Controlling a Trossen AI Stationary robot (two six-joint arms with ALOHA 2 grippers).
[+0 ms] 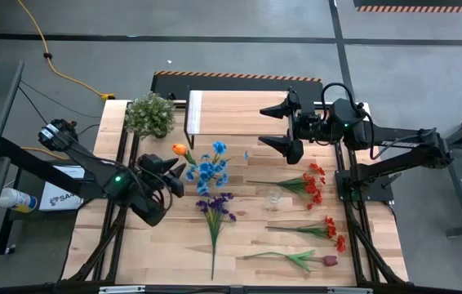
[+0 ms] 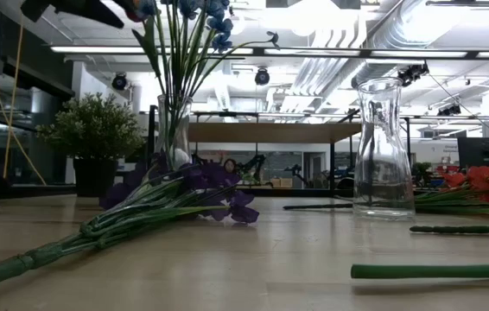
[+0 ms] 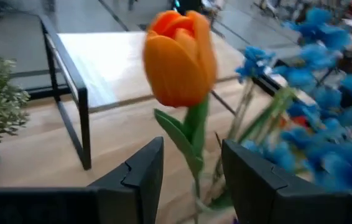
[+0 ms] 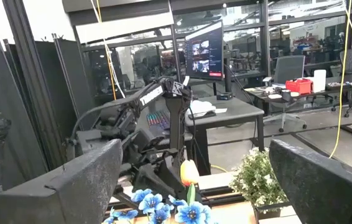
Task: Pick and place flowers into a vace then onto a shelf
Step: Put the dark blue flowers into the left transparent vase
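Observation:
An orange tulip [image 3: 179,59] and blue flowers [image 1: 212,167] stand with their stems in a clear vase [image 2: 174,130] on the table's left half. My left gripper [image 3: 191,146] is open, level with the tulip just under its bloom. Its fingers stand just short of the stem without touching it. A second clear vase [image 1: 274,197] stands empty at mid-table. Purple flowers [image 1: 216,208] and red flowers [image 1: 311,184] lie flat on the table. The shelf [image 1: 231,110] stands at the far edge. My right gripper [image 1: 280,126] hangs open high over the shelf's right end.
A bushy pale-green plant [image 1: 150,114] in a dark pot stands at the far left, beside the shelf. More red flowers [image 1: 329,229] and a dark red tulip [image 1: 296,259] lie near the right front. Bare wood shows at the table's front left.

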